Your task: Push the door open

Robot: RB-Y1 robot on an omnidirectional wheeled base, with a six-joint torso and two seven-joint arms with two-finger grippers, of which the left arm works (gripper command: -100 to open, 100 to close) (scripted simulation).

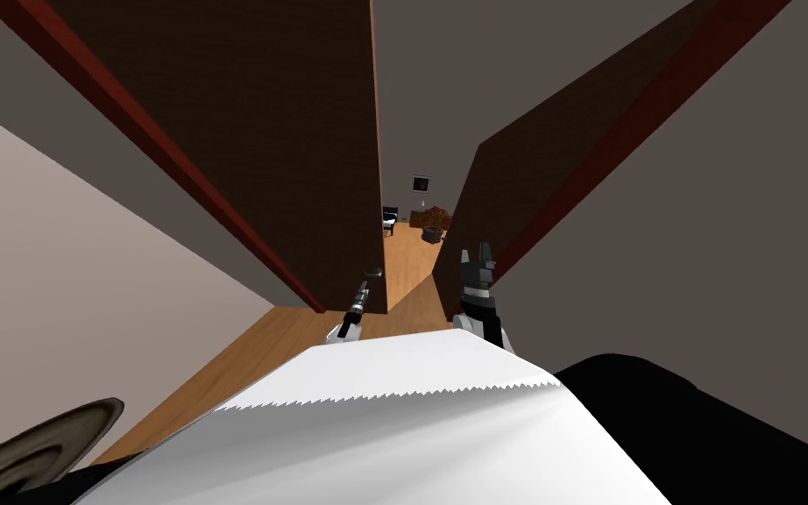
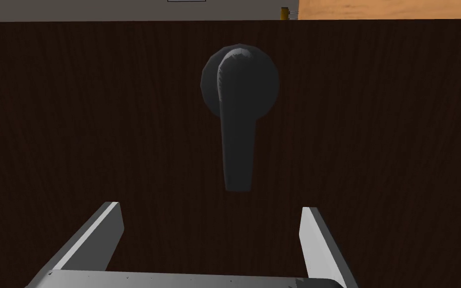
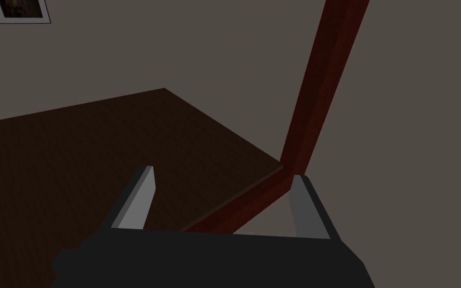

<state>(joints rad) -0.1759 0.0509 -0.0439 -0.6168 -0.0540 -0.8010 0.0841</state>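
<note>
Left gripper [image 2: 210, 207], spread, faces the dark lever handle [image 2: 237, 125] on the dark brown door [image 2: 74, 125]; right gripper [image 3: 222, 174] likewise spread. Door stands partly ajar; more pushing probably remains.

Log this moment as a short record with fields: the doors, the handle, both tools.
left door: dark brown, with the handle near its free edge
handle: dark lever on a round base
left tool: open, aimed at the handle, fingers short of it
right door: dark brown
frame: red-brown, beside the right door
right tool: open, empty, pointed at the right door near the frame
gap: a room with a wooden floor shows between the doors
</note>
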